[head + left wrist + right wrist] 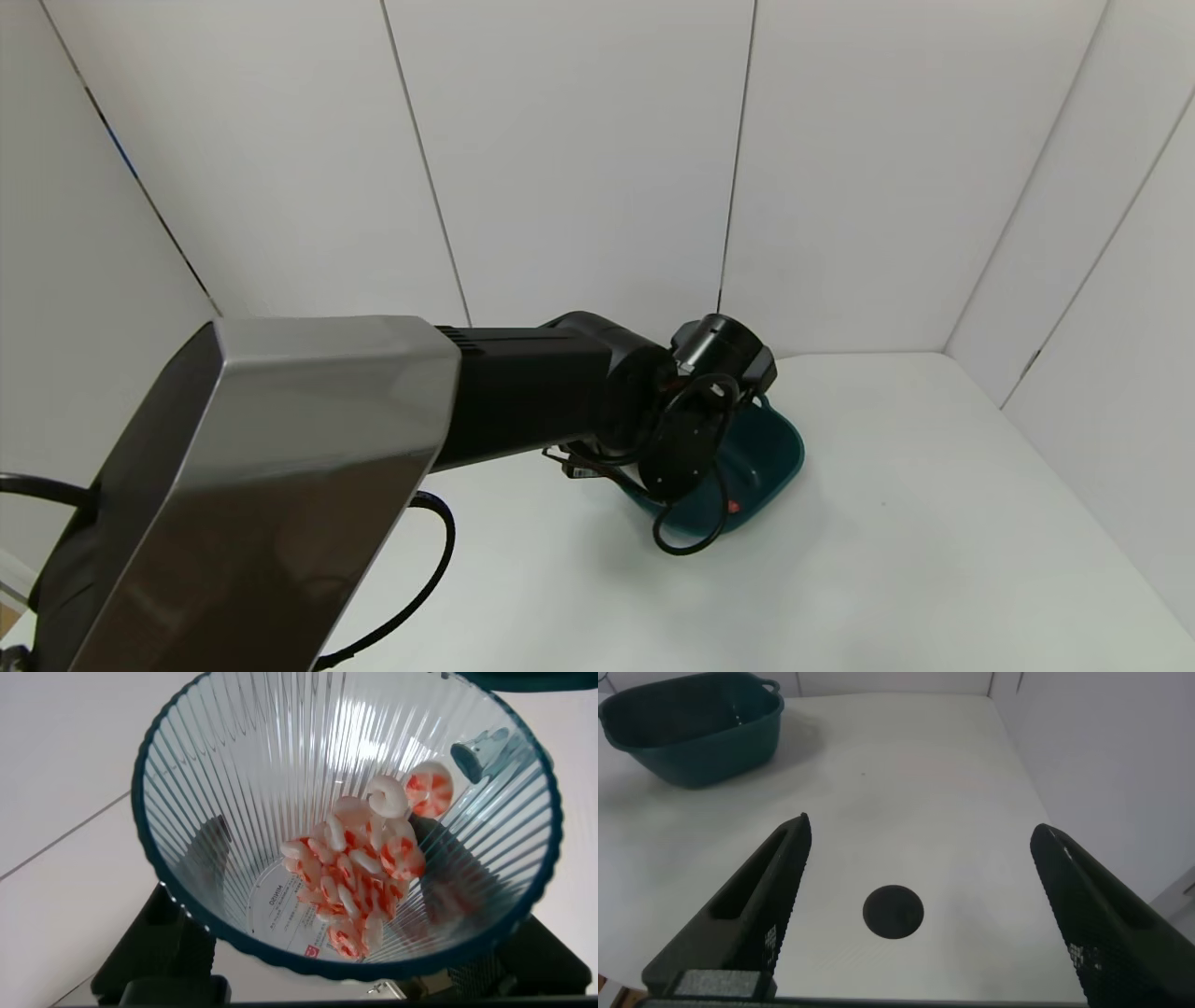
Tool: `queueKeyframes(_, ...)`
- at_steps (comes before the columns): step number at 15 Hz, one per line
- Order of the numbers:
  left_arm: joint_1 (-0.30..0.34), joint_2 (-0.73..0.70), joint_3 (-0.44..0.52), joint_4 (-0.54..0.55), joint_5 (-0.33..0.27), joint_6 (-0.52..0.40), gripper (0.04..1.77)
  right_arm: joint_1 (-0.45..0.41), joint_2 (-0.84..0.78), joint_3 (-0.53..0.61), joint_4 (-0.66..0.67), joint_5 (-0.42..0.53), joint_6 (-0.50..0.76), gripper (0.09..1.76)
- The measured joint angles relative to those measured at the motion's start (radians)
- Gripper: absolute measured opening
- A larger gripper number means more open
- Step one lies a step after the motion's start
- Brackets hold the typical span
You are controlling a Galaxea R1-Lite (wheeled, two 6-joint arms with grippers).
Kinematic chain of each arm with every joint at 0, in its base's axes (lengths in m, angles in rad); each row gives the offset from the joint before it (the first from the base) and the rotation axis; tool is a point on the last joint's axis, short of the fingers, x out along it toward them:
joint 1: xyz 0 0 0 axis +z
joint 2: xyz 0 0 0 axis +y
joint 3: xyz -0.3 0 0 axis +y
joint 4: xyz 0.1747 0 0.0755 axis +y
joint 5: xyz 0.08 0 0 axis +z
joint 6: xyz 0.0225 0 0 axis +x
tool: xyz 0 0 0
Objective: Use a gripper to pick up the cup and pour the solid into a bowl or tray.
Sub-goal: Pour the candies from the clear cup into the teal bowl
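Above the basin (780, 457), the cup (346, 821) is gripped by the left gripper (308, 985), tilted; pieces (360, 877) remain, so further tipping is judged needed. The right gripper (920, 905) is held open, apart.

light: bright, even, diffuse | shadows: soft, under basin (775, 457) | glare: sheen on left arm's silver casing (280, 448) | blur: fingers (752, 924) soft up close | cup (234, 784) ribs sharp

Table (934, 523): white and flat, seen in the head view.
Walls (579, 159): white panels with thin dark lines between them, standing behind and at the sides of the table.
Black circle (893, 912): a round dark spot on the white table top.
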Motion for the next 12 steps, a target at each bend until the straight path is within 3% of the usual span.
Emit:
queueKeyframes(6,-0.027,0.017,-0.006,-0.007,0.066,0.011,1.31,0.000,0.000,0.000,0.000,0.000,0.000,1.71)
queueKeyframes(12,-0.037,0.025,-0.006,-0.010,0.082,0.032,1.31,0.000,0.000,0.000,0.000,0.000,0.000,1.71)
